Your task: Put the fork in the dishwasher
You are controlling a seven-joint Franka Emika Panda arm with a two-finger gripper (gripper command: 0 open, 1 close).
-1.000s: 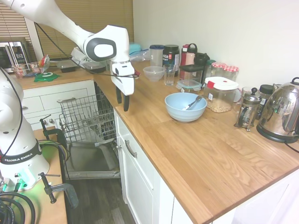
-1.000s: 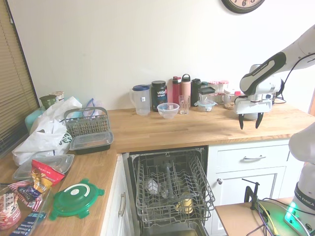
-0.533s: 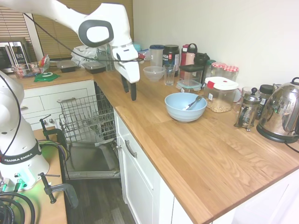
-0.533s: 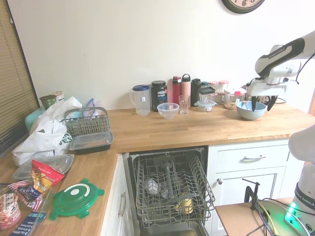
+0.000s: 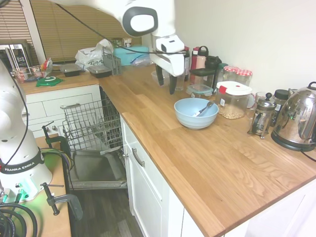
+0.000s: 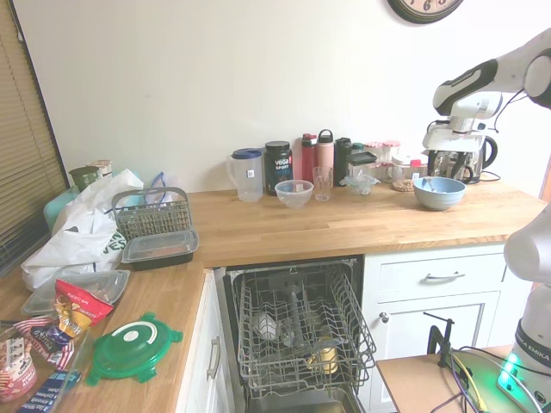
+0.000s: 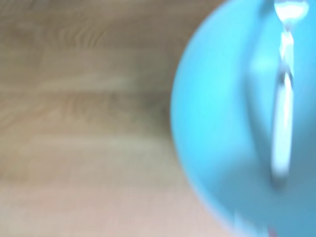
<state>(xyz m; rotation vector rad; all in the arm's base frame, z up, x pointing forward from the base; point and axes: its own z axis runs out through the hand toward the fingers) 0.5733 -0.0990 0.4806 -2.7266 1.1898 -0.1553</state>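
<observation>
Worktop: a long wooden counter is running along the wall above white drawer cabinets.
Dishwasher: it is standing open under the worktop; its grey wire rack is pulled out over the lowered door, with a few items sitting in the rack.
Arm: the white Franka arm is reaching over the worktop, ending above and just to the far-left of the bowl in the first exterior view.
Gripper: the two dark fingers are pointing down with a clear gap between them; nothing is sitting between them.
Bowl: a light blue bowl is resting on the worktop, in front of a lidded jar.
Fork: the silver utensil is lying tilted inside the bowl, its head leaning on the far rim; the blurred wrist view is showing it against the bowl's blue interior.
</observation>
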